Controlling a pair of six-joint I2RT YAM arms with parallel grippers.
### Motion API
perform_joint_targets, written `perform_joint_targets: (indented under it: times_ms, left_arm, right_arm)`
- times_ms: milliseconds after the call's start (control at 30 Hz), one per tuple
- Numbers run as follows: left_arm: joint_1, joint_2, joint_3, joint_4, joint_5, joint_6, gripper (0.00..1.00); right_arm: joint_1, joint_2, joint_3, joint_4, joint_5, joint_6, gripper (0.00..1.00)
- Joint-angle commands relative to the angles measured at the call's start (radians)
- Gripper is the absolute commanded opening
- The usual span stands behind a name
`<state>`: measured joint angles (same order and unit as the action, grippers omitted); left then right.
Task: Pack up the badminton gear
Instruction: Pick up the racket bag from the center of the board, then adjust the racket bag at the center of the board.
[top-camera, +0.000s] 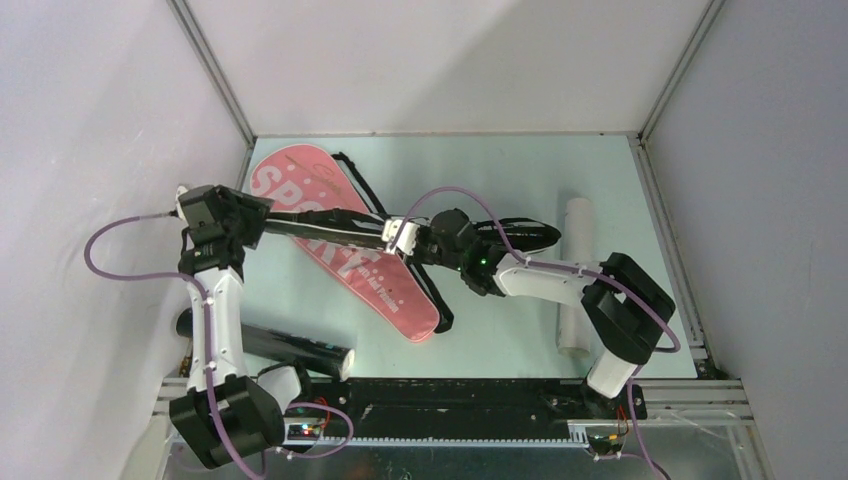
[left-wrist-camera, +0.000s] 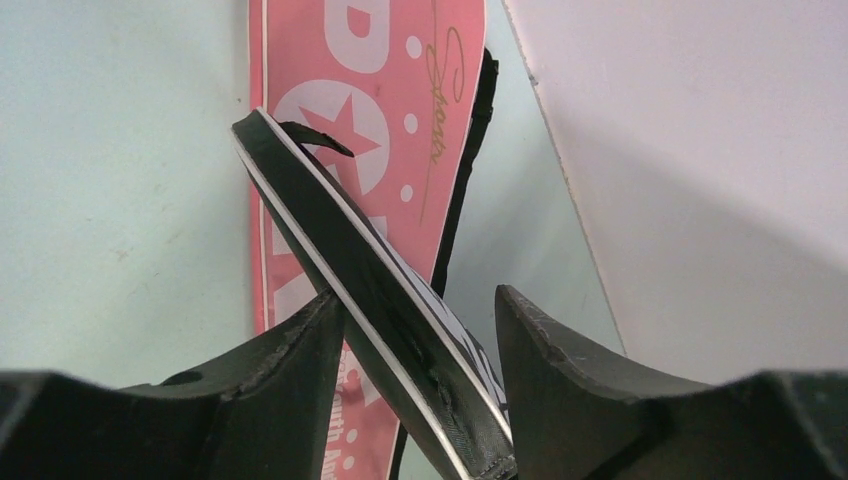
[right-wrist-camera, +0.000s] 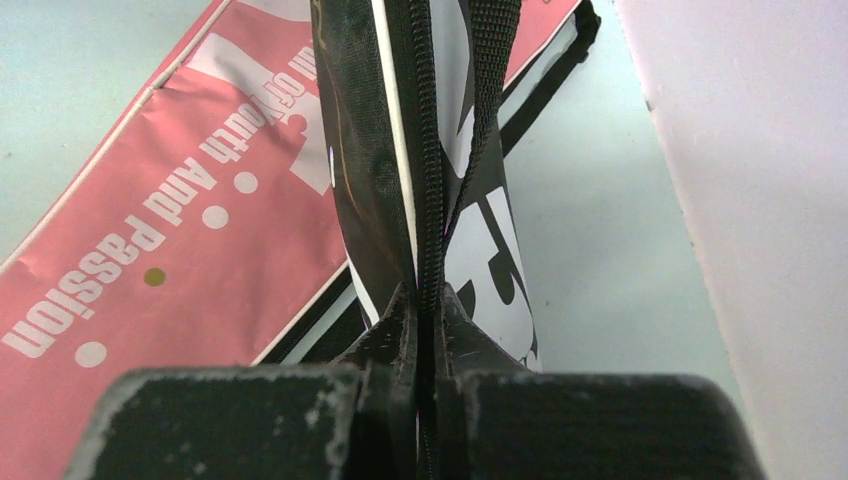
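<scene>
- Two racket-shaped covers are lying within reach of the grippers: a glossy black cover (top-camera: 325, 228) is hanging on edge between them, above a flat pink cover (top-camera: 390, 295) printed with white letters.
- Right gripper (right-wrist-camera: 428, 300) is pinching the black cover's toothed zipper seam, jaws clamped tight on it.
- Left gripper (left-wrist-camera: 418, 300) is straddling the same cover's white-piped edge with its jaws apart. One finger (left-wrist-camera: 300, 350) is touching it, with a gap beside the other.
- A white tube (top-camera: 575, 290) is lying right of the right gripper, and a black tube (top-camera: 290, 345) is lying on the near side of the left one.
</scene>
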<state>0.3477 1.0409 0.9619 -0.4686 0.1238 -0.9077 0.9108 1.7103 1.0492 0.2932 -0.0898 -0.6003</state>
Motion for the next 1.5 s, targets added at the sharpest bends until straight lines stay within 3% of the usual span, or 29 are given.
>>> perform_joint_targets:
  times_ms: [0,133,233,400,567,833,1200,1400,1467]
  left_arm:
    - [0.005,0.007,0.016,0.062,0.05,0.014,0.59]
    - [0.005,0.023,0.008,0.069,0.063,0.01,0.58]
    - [0.005,0.037,0.01,0.083,0.088,0.009,0.51]
    - [0.005,0.036,0.009,0.106,0.109,0.01,0.23]
    - [0.005,0.027,0.0,0.129,0.127,0.006,0.03]
    - [0.005,0.027,-0.013,0.15,0.132,-0.024,0.0]
    - [0.005,0.022,-0.02,0.147,0.141,-0.031,0.0]
    - [0.005,0.013,-0.032,0.149,0.144,-0.032,0.0]
    - [0.005,0.012,-0.033,0.147,0.146,-0.03,0.0]
  right_arm:
    - [0.015,-0.056,-0.029,0.088,-0.032,0.053,0.0]
    - [0.017,-0.062,-0.039,0.087,-0.06,0.049,0.01]
    - [0.019,-0.069,-0.048,0.09,-0.079,0.046,0.01]
    - [0.02,-0.074,-0.056,0.101,-0.089,0.069,0.04]
    - [0.016,-0.116,-0.052,0.119,-0.09,0.156,0.21]
    - [-0.01,-0.179,-0.051,0.091,-0.165,0.256,0.47]
    - [-0.041,-0.071,0.048,0.066,-0.181,0.288,0.55]
    - [-0.038,0.011,0.121,0.044,-0.157,0.297,0.53]
    - [-0.033,0.031,0.127,0.063,-0.125,0.305,0.49]
